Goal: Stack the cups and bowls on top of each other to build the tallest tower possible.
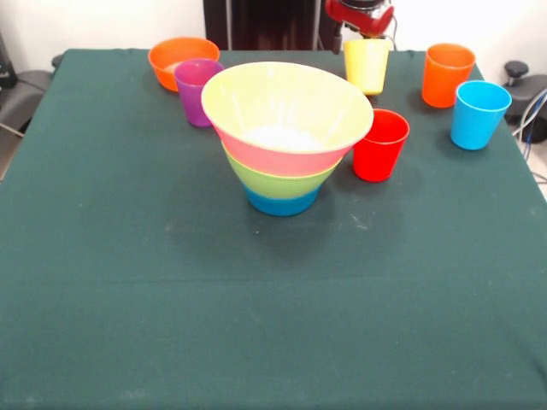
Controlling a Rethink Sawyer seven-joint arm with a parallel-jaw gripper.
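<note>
The tower [286,141] stands mid-table: a blue bowl at the base, then green, then pink, and a wide pale yellow-orange bowl on top. A small orange bowl [183,60] sits at the back left, with the purple cup [197,90] touching its front. The red cup [380,143] stands just right of the tower. The orange cup [447,74] and the light blue cup [479,114] stand at the back right. My gripper [361,27] is at the top edge, directly over the yellow cup [366,65]. I cannot tell whether it grips the cup.
The green cloth-covered table [256,299] fills the view. The robot's dark pedestal [256,24] stands behind the far edge. Black objects and cables lie off the table at the left and right edges.
</note>
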